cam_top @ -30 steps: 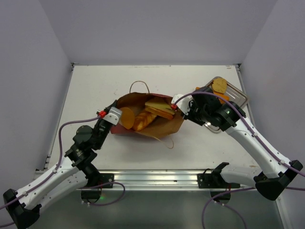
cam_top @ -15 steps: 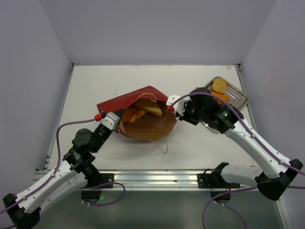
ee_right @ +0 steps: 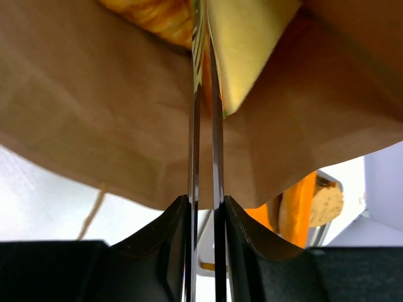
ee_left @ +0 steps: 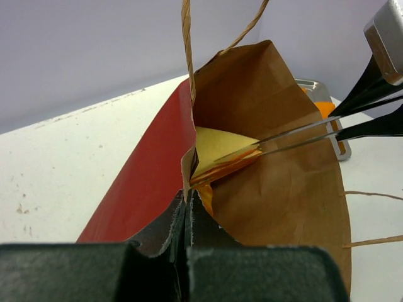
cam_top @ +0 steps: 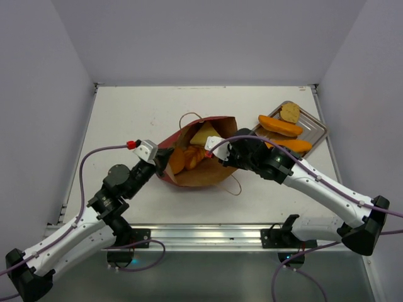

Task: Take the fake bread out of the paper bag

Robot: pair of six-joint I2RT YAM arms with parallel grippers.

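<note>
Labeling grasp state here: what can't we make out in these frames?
- Top view: how many bread pieces remain; the paper bag walls hide its depths.
- Right wrist: whether the right gripper pinches the yellow slice; fingertips run off the top edge.
- Left wrist: tray mostly behind the bag.

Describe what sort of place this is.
Probably a robot lab cell: white table boxed by plain walls, two arms bolted at its edge, fake bread in a paper bag.
</note>
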